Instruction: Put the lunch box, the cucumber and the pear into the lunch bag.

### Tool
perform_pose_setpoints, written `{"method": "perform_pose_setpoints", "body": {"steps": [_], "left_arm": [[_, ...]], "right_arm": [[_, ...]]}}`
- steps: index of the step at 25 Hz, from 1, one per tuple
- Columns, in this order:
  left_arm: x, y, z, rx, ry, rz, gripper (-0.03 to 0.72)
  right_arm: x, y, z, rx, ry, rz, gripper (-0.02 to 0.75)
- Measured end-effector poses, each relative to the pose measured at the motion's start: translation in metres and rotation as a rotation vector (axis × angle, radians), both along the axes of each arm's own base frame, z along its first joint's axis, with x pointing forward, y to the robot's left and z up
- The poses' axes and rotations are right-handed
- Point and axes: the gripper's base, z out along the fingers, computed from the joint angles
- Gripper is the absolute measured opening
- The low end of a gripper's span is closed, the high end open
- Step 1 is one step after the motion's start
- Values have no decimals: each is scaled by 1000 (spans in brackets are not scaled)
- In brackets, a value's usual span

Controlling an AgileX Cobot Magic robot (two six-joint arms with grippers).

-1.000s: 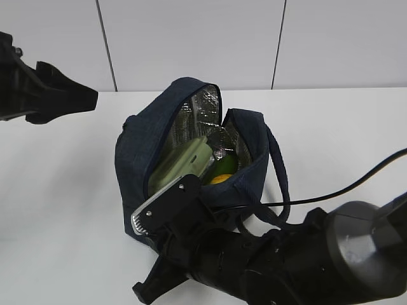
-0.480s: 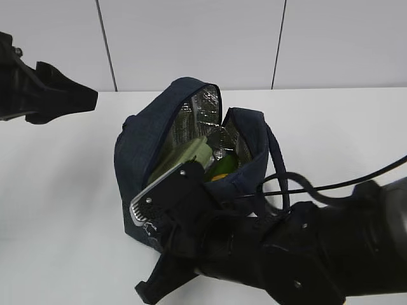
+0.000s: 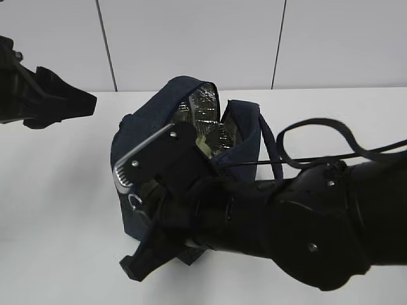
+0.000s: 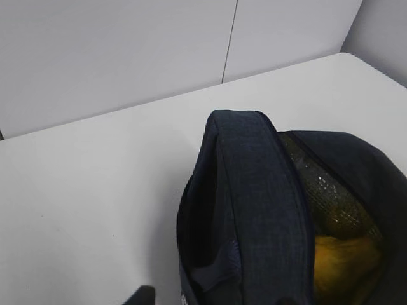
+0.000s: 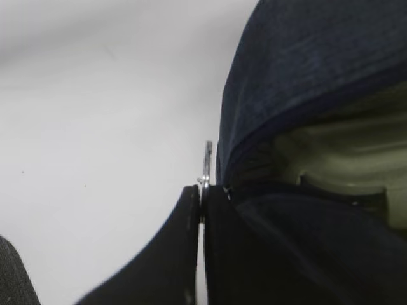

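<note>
– What is the right gripper doing?
– Its two fingers are pressed together on the silver ring zip pull, at the edge of the lunch bag.
– And what is inside the bag?
– The pale green lid of the lunch box shows through the opening, and the left wrist view shows the yellow pear against the foil lining. I cannot make out the cucumber.
– The left gripper?
– Raised at the left, apart from the bag; whether it is spread I cannot tell.
– Anything in the way?
– The right arm covers the bag's front on the white table.
</note>
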Motion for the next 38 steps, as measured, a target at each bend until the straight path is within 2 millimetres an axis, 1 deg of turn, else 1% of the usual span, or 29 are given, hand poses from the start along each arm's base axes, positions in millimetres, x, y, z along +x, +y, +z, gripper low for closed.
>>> {"method": "perform_pose_setpoints", "body": {"steps": [3,6,10,13,16,20,24,26,29,38], "left_arm": [[0,0,0,21,-13,-21,342],[-1,1,0,27,-22,-52,342],[0,9,-2,-60,-3,-96,340],[4,20,-18,-138,21,-142,322],[10,26,-34,-189,16,-189,313],[20,19,-57,-265,75,-310,311],[30,16,-84,-283,151,-364,310],[33,15,-92,-279,164,-377,309],[35,16,-97,-252,160,-379,309],[32,17,-100,-186,153,-430,309]], "right_arm": [[3,4,8,19,-8,-2,0],[3,5,9,12,-11,4,0],[2,4,10,7,2,4,0],[0,2,18,20,-10,7,0],[-1,0,25,26,-19,13,0],[-3,-1,25,12,-9,20,0],[-3,-1,25,7,-5,24,0],[-3,-1,25,9,0,20,0],[-3,-1,25,12,4,17,0],[-3,-1,25,12,4,17,0]]}}
